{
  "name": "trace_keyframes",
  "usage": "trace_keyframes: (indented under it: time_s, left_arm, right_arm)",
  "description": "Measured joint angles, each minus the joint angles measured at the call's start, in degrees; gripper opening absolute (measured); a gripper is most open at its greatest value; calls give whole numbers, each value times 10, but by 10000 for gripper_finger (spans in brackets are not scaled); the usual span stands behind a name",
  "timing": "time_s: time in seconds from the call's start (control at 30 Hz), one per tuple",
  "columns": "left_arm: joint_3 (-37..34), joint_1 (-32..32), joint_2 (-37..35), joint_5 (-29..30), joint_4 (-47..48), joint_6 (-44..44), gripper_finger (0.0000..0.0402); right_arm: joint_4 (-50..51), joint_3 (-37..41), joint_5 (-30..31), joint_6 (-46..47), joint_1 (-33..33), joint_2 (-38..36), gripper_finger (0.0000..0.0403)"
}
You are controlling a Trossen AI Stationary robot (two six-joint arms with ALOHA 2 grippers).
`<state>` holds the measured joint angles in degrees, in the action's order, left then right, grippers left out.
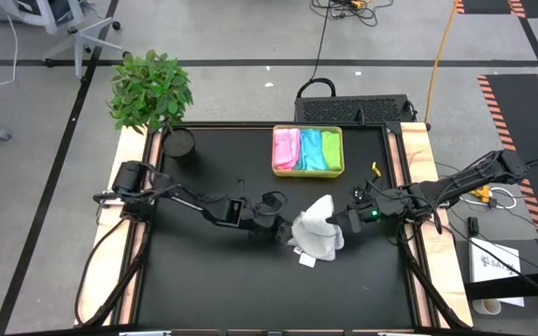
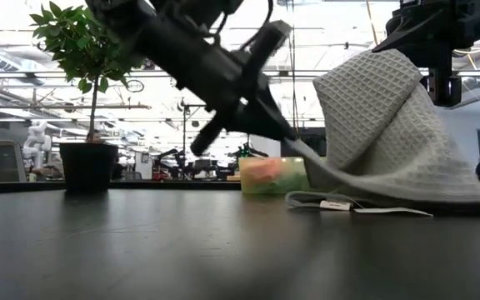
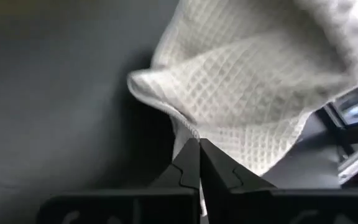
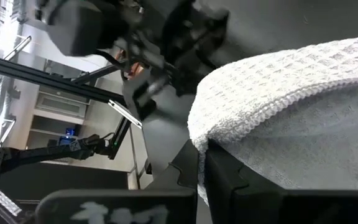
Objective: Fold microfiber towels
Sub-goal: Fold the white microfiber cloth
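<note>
- Strong backlight is seen behind the white towel in the low view.
- The left gripper is rendered blurred up close.

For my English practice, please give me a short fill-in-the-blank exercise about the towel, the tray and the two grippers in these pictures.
1. Both grippers hold the ____ towel.
2. The left gripper has its jaws ____ on the towel's edge.
3. The right gripper lifts one side, so the towel is partly ____ the black table.
4. The yellow-green tray holds ____ folded towels.

Missing words: white; shut; above; three
</note>
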<state>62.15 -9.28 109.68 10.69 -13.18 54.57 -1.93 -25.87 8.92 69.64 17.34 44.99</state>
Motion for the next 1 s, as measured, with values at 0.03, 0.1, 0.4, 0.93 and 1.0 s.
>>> trace_keyframes:
  time_s: [0.03, 0.1, 0.4, 0.93, 1.0]
  left_arm:
    - [0, 0, -13, 9, 17, -7, 2]
    - [0, 0, -37, 26, 41, -19, 2]
    - [0, 0, -196, 134, 190, -66, 1]
    - [0, -44, -317, 215, 187, -151, 0]
    - [0, -46, -317, 215, 183, -150, 0]
  right_arm:
    - [0, 0, 0, 0, 0, 0, 1]
    - [0, 0, 0, -1, 0, 0, 1]
    - [12, 0, -17, -4, 0, 0, 2]
    - [40, 0, -11, 2, 0, 0, 2]
    - [40, 0, -11, 2, 0, 0, 2]
